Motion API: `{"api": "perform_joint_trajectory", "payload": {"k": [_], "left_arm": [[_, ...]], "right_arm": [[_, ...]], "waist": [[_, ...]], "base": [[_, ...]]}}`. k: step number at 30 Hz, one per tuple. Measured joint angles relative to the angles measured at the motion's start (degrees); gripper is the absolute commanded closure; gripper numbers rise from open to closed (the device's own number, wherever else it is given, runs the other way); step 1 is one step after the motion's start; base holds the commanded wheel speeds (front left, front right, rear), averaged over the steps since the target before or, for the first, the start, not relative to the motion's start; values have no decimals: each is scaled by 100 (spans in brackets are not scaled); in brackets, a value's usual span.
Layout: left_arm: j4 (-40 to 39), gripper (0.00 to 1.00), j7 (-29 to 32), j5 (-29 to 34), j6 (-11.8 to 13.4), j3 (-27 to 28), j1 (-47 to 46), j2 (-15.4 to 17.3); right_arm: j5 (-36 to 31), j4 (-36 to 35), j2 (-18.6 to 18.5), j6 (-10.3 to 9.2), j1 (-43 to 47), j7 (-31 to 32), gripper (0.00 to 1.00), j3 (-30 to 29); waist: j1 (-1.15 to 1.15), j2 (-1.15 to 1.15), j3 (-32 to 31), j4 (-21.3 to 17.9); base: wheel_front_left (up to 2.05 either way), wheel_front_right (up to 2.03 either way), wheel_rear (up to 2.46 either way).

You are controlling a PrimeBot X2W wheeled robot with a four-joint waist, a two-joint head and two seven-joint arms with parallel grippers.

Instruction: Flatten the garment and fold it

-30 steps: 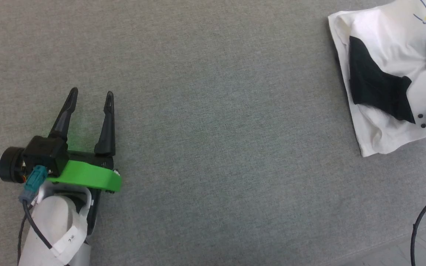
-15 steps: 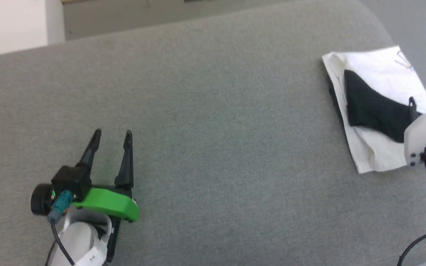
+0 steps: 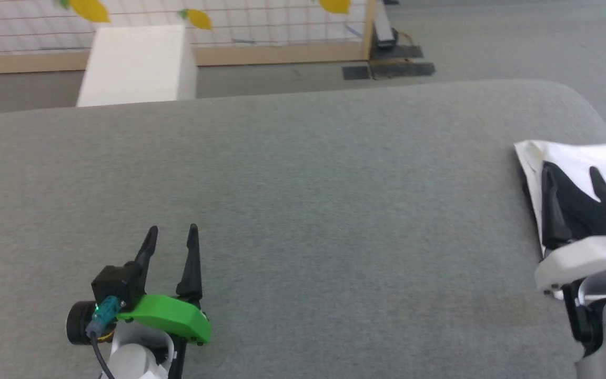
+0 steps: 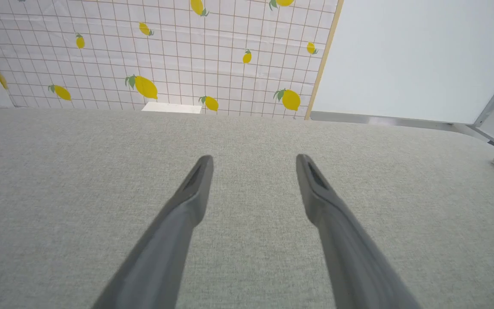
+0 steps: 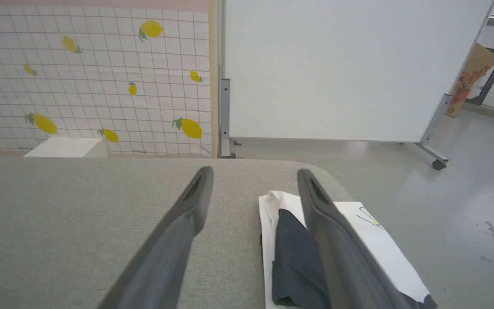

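Head: left gripper (image 3: 172,231) spread, low left over grey pad (image 3: 334,210). Right gripper (image 3: 569,171) spread over folded garment (image 3: 571,155) at pad's right edge.
Left wrist: fingers apart above pad.
Right wrist: fingers apart, garment under right finger, black sleeve on top.

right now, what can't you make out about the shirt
Garment right part: head view, cut by the right edge, partly behind the right tool.
Its near end: right wrist view, behind a finger and the bottom edge.
Small print: right wrist view, too small to read.
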Motion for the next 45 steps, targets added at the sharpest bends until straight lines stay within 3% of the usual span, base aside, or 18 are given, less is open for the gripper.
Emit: {"api": "perform_joint_trajectory", "payload": {"k": [7, 17, 36, 37, 45], "left_arm": [[125, 0, -8, -15, -2, -143, 24, -45], [-19, 0, -24, 29, -45, -261, 151, -127], [-35, 0, -25, 44, -45, -264, 391, -186], [-33, 100, -24, 44, -45, -264, 391, -188], [-33, 100, -22, 42, -45, -269, 385, -183]], "right_arm": [[333, -686, 165, 0, 700, -233, 0, 361], [772, -709, 198, 0, 1552, -556, 0, 714], [777, -678, 198, 0, 1762, -632, 0, 746], [777, -683, 198, 0, 1763, -627, 100, 745], [776, -679, 198, 0, 1762, -624, 100, 746]], "waist": [[0, 0, -254, 538], [0, 0, -559, 937], [0, 0, -691, 777], [0, 0, -691, 776], [0, 0, -690, 770]], "base": [[0, 0, 0], [0, 0, 0], [0, 0, 0], [0, 0, 0], [0, 0, 0]]}}
